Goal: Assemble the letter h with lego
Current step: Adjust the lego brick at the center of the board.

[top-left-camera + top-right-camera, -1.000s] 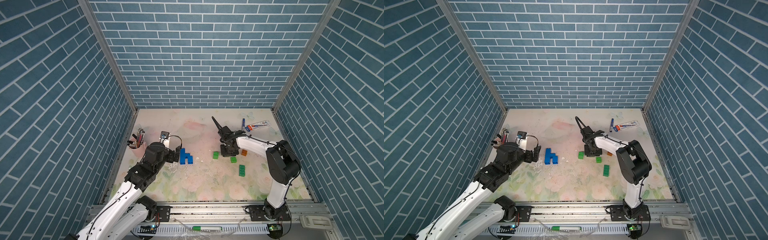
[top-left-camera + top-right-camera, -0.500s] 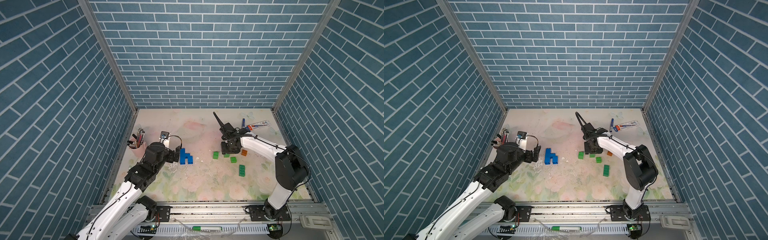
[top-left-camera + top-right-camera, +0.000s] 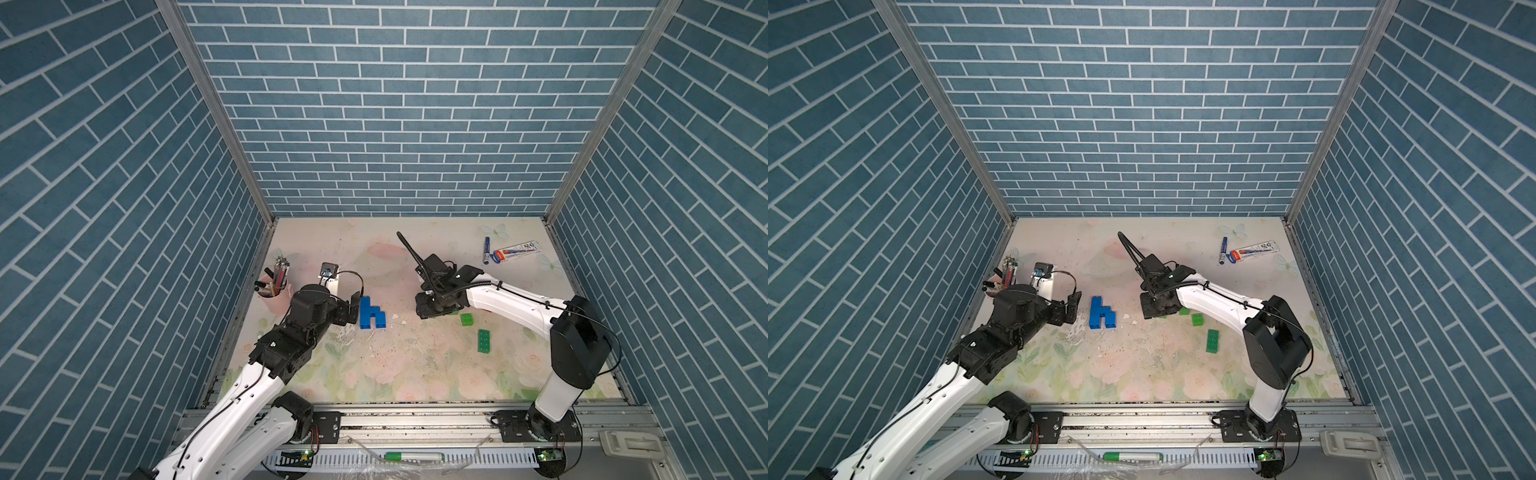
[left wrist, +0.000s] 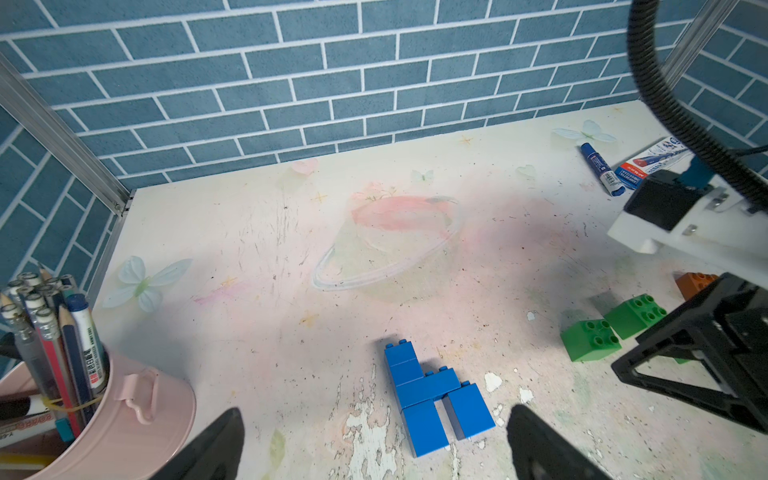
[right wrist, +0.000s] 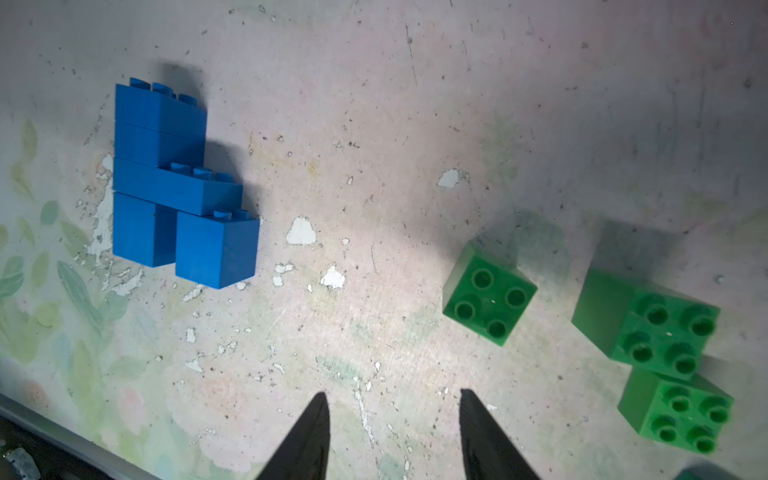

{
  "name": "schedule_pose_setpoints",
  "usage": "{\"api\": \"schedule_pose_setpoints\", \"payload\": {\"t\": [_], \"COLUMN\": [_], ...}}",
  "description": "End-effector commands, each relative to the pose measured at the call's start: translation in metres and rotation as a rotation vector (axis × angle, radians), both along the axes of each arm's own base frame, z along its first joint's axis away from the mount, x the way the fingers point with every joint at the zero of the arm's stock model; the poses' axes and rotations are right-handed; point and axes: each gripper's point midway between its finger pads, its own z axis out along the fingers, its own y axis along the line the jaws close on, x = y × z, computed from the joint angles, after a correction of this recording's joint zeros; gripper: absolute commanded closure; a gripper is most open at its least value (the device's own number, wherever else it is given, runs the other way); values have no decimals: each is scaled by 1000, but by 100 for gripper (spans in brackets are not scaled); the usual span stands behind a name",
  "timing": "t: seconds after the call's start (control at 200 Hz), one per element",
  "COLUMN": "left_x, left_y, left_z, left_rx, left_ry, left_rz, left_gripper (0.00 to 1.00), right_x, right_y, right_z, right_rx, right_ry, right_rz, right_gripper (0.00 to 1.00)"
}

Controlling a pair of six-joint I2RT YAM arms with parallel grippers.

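Observation:
Blue lego bricks joined in an h shape (image 3: 371, 313) (image 3: 1102, 313) lie flat on the table. My left gripper (image 4: 376, 411) is open, and the h (image 4: 432, 399) lies well below and ahead of it. My right gripper (image 5: 392, 392) is open over bare table, with nothing between its fingers. The blue h (image 5: 174, 187) is off to one side of it. Three green square bricks (image 5: 488, 297) (image 5: 648, 328) (image 5: 677, 415) lie on the other side. A long green brick (image 3: 483, 341) lies nearer the front. An orange brick (image 4: 694, 282) peeks out behind the right arm.
A pink cup of pens and pencils (image 3: 274, 297) (image 4: 137, 411) stands at the left edge beside my left arm. A blue marker pen (image 3: 486, 250) and a flat package (image 3: 515, 252) lie at the back right. Brick-pattern walls close in three sides.
My right gripper has moved left and up. The left arm and the blue h have not moved.

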Motion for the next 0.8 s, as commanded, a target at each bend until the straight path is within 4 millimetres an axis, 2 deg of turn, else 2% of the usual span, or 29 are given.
{"api": "schedule_pose_setpoints", "payload": {"t": [0.0, 0.37, 0.795], "left_x": [-2, -2, -1], "left_y": [2, 3, 3], "left_z": [-4, -5, -5], "left_rx": [7, 9, 10], "left_ry": [10, 11, 12], "left_rz": [7, 9, 10], "left_gripper": [1, 1, 1], "right_x": [-2, 0, 8], "right_y": [2, -5, -21], "right_z": [-19, -48, -62], "right_rx": [-6, -78, -107], "right_ry": [49, 80, 90], "right_rz": [-26, -19, -51], "right_gripper": [49, 49, 49]}}
